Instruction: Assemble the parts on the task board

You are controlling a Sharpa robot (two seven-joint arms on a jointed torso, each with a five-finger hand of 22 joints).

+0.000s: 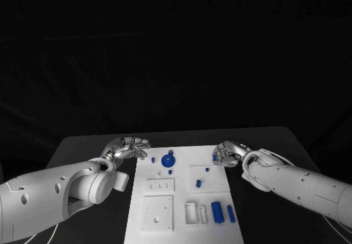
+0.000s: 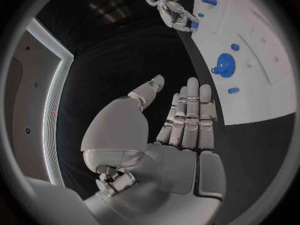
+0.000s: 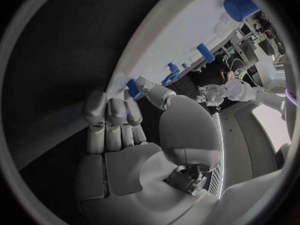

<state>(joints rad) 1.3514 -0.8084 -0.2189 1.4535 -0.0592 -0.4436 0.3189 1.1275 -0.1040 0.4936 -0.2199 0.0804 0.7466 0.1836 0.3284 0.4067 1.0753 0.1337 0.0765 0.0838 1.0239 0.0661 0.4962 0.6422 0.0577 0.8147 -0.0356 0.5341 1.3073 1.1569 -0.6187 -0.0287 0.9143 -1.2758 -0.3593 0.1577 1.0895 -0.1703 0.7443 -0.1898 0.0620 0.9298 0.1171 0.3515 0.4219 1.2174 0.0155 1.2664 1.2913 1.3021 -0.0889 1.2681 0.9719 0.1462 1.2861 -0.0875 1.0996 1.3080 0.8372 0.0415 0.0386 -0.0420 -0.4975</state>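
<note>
Several small blue parts (image 1: 217,211) on the task board (image 1: 179,223) look light, stiff and slippery, so we judge the right hand (image 1: 229,154), pinching one (image 3: 133,88) at the board's right edge, should hold its sides, while our left hand (image 1: 128,148) hovers with fingers apart at the far left corner.

A black counter (image 1: 88,145) carries the white task board (image 1: 183,223), a long plate lying flat along its middle and running from close to the far edge toward the near edge.

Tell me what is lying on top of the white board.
On the task board lie small blue parts: a blue gear near its far end and a blue cylinder near its right edge. The right hand covers that far right edge.
</note>
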